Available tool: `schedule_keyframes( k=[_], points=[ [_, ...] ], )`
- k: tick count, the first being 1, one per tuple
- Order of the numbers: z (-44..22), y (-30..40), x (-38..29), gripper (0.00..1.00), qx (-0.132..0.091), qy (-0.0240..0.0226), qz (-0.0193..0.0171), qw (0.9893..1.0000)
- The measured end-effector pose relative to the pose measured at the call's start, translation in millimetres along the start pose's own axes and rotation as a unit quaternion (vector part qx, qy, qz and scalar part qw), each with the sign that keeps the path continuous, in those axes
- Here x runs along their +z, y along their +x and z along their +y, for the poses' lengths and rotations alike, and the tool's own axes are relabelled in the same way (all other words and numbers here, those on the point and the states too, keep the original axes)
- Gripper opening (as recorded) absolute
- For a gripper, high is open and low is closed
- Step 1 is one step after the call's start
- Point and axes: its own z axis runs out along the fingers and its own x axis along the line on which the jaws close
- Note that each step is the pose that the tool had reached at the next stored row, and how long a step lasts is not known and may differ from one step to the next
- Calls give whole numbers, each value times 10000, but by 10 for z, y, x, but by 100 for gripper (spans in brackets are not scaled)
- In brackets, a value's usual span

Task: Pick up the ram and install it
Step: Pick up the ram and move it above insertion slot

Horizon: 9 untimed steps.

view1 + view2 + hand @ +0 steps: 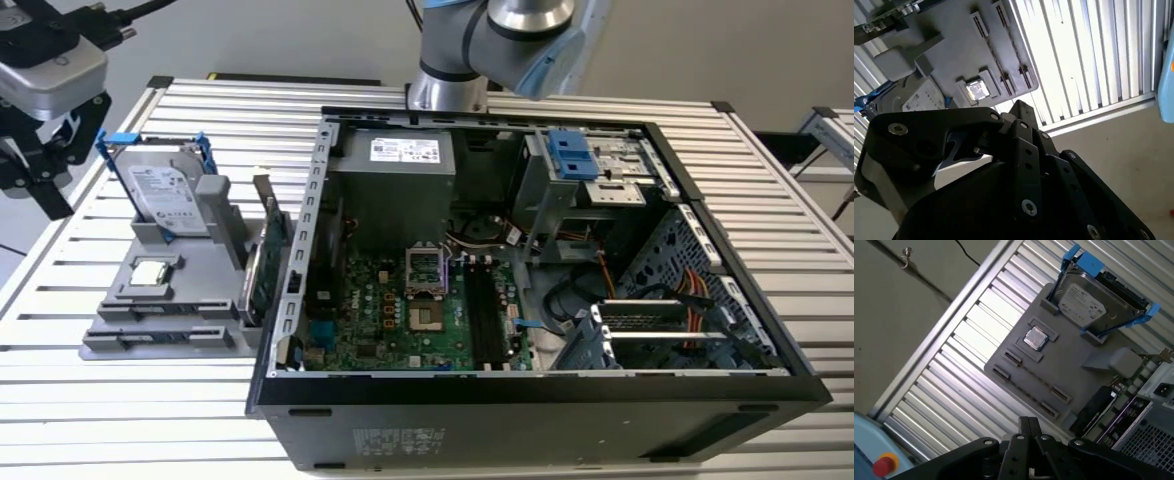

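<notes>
Hand (47, 195): closed, empty, upper left of the exterior view.
Ram (251, 285): on edge in the holder (160, 335), centre left.
Risk: ram or neighbouring card (276, 240) struck if approached closed.

We see the case (534, 420) lying open on the table (134, 400), the motherboard (387, 310) inside it. Just beside it, on the exterior view's left, sits the holder (160, 340), with the drive (167, 195) standing at its far end and the chip (151, 272) nearer. The gripper (36, 198) hangs farther left.
</notes>
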Motion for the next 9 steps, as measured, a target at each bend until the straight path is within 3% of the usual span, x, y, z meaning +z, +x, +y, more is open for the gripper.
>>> schedule_keyframes(
  k=[4, 9],
  points=[
    [1, -1, 0, 0, -86, 11, -4, 10000],
    [3, -3, 0, 0, -196, 55, -47, 9998]
  ],
)
